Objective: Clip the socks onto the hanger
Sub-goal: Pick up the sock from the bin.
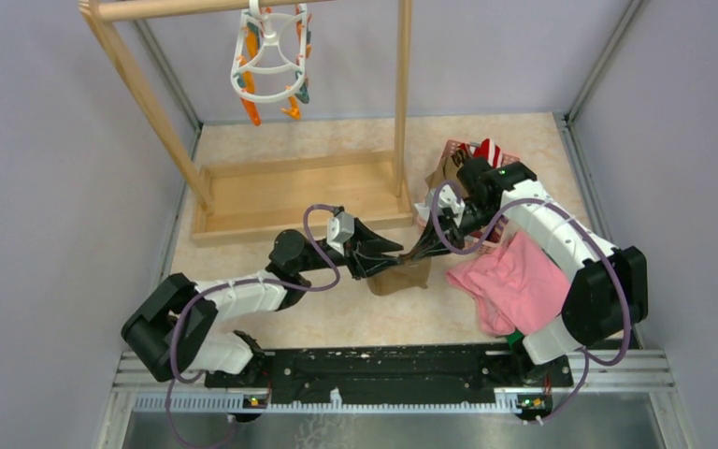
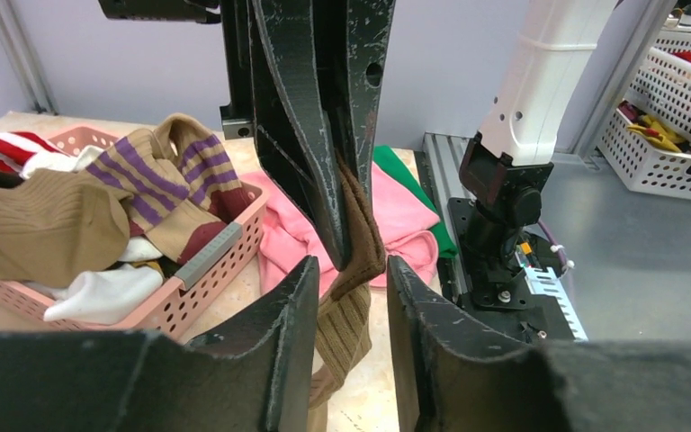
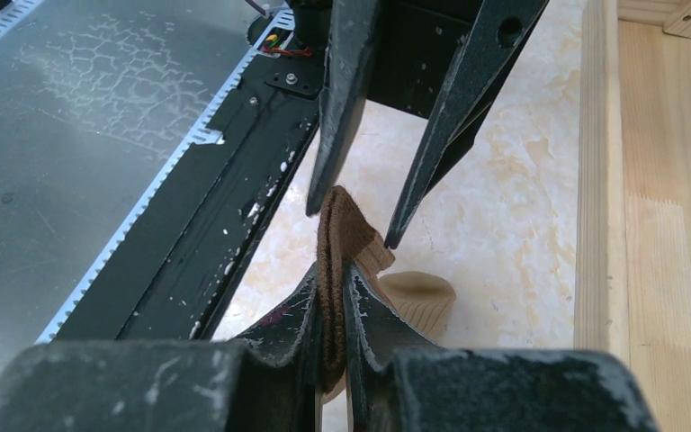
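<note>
Marbled beige table [image 1: 337, 318] fills the walled cell, with a wooden rack [image 1: 290, 192] standing at its far side. The hanger [image 1: 271, 67], a white ring with orange and teal clips, hangs from the rack's top bar, well apart from both arms. Near the middle of the table the two arms meet tip to tip. The right gripper [image 3: 331, 279] is clamped on the folded upper edge of an olive-brown sock [image 1: 402, 276], whose ribbed body droops below the fingers toward the tabletop. The left gripper [image 2: 351, 270] faces it, jaws apart with one finger on either side of the same fold just beside the right fingertips; whether either finger touches the fabric cannot be told. To the right, a pink basket [image 2: 202, 261] holds more socks in a heap, among them a tan striped sock [image 2: 157, 180] and a white sock [image 2: 108, 292]. A pink cloth [image 1: 509, 281] lies crumpled between the basket and the right arm's base, with a green cloth [image 2: 405, 180] showing at its edge.
</note>
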